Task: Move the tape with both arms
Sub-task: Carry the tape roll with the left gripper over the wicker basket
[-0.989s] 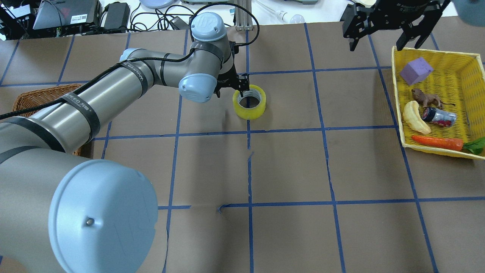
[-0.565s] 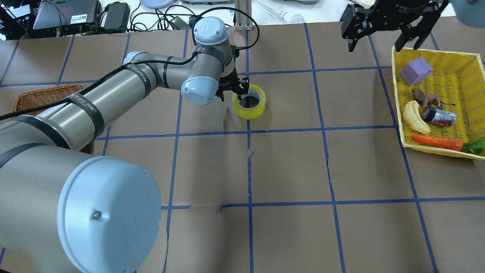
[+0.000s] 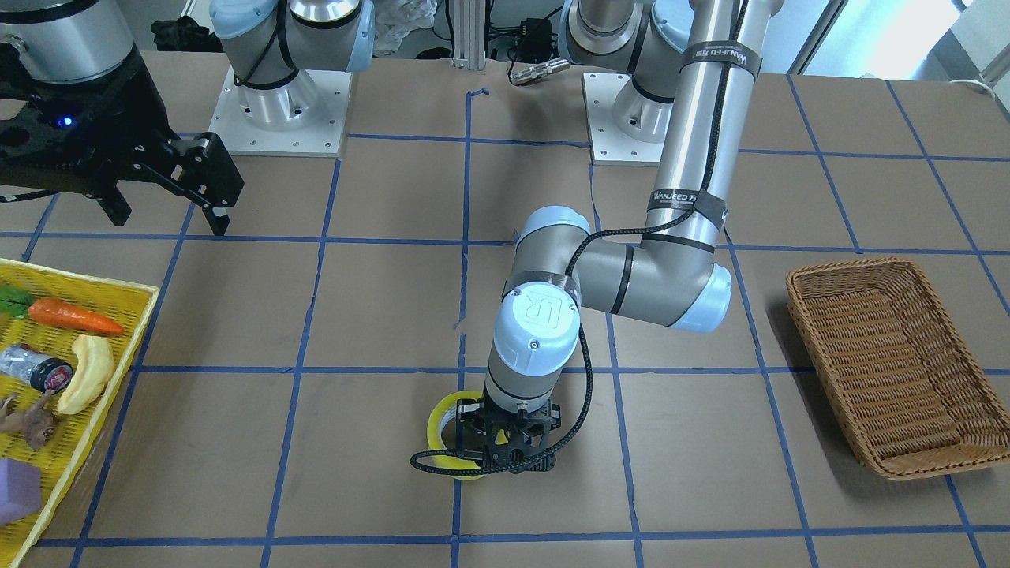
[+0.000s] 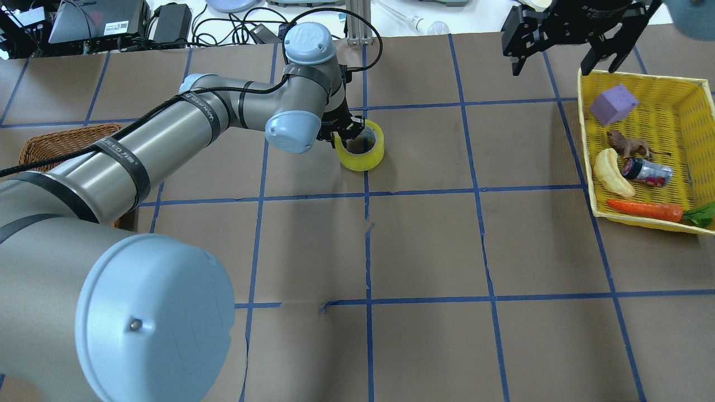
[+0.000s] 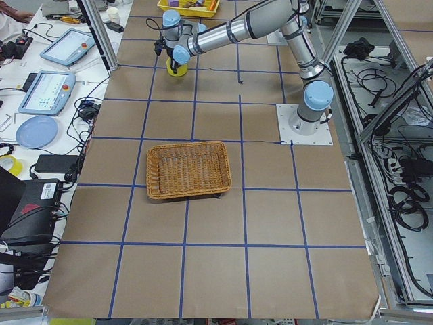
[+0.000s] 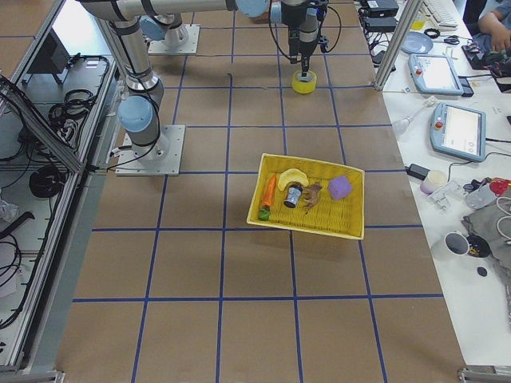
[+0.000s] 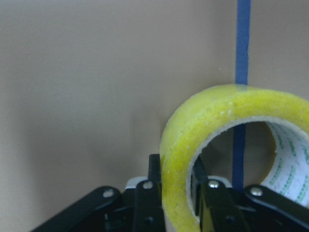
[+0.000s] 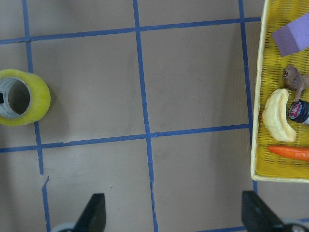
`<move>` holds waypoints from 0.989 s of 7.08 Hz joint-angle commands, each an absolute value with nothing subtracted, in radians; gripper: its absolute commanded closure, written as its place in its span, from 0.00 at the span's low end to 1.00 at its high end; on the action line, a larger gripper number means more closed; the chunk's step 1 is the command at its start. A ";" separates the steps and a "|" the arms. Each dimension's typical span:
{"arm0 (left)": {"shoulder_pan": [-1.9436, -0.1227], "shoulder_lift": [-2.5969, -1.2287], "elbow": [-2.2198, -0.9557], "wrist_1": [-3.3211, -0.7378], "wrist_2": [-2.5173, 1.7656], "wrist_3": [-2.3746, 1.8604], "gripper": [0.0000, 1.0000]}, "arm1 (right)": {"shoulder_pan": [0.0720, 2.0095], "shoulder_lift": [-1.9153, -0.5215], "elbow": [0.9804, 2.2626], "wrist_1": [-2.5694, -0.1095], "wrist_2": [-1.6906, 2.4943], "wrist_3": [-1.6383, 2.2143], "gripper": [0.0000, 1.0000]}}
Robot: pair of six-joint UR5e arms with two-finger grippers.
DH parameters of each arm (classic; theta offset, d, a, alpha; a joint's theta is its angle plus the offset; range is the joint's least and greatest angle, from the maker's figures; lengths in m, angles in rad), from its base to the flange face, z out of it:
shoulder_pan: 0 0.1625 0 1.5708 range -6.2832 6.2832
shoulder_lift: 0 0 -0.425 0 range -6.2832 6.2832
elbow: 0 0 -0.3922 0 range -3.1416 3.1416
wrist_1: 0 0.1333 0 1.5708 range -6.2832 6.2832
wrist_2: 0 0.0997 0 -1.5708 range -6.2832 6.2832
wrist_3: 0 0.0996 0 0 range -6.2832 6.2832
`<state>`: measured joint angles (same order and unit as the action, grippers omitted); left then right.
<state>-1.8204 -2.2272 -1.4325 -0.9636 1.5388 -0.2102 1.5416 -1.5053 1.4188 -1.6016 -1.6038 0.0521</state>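
"Where's the tape [image 4: 361,161]? I can only see a strip of yellow from here."

"Out past the middle of the table [image 4: 424,240], right by one of the blue grid lines [image 4: 366,234]. The left arm [image 4: 167,128] is stretched out to it, and the left gripper [image 4: 345,134] is on it."

"On it how?"

"It's pinching the wall of the roll. One finger [image 7: 212,193] is inside the hole and the other finger [image 7: 145,193] is outside, with the yellow band squeezed between them. The roll sits tilted, with the gripped side higher. I can't tell whether the low edge touches the paper."

"And the other arm?"

"The right gripper [image 4: 558,67] is well away from the tape, up in the air by the far corner of the yellow basket [image 4: 681,128]. Its fingers are spread wide, with nothing between them."

"What's in that basket?"

"A purple block [image 4: 613,104], a little brown animal figure [image 4: 628,145], a banana [image 4: 611,173], a small jar on its side [image 4: 647,171] and a carrot [image 4: 645,210]. Over on the robot's left there's also a brown wicker basket [image 3: 884,363] — it's well apart from the roll."
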 commanded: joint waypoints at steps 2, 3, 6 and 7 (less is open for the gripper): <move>-1.687 -2.137 -1.437 -1.050 1.542 -0.068 1.00 | 1.543 -1.503 1.416 -1.609 -1.605 0.048 0.00; -1.624 -2.102 -1.437 -1.099 1.542 0.021 1.00 | 1.543 -1.500 1.411 -1.611 -1.605 0.048 0.00; -1.409 -2.007 -1.465 -1.152 1.542 0.228 1.00 | 1.542 -1.502 1.410 -1.605 -1.606 0.048 0.00; -1.319 -1.970 -1.506 -1.154 1.552 0.371 1.00 | 1.542 -1.503 1.411 -1.602 -1.606 0.048 0.00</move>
<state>-1.4235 -2.0128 -1.4669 -1.1468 1.5440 0.2256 1.5416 -1.5023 1.4104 -1.6040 -1.6056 0.0476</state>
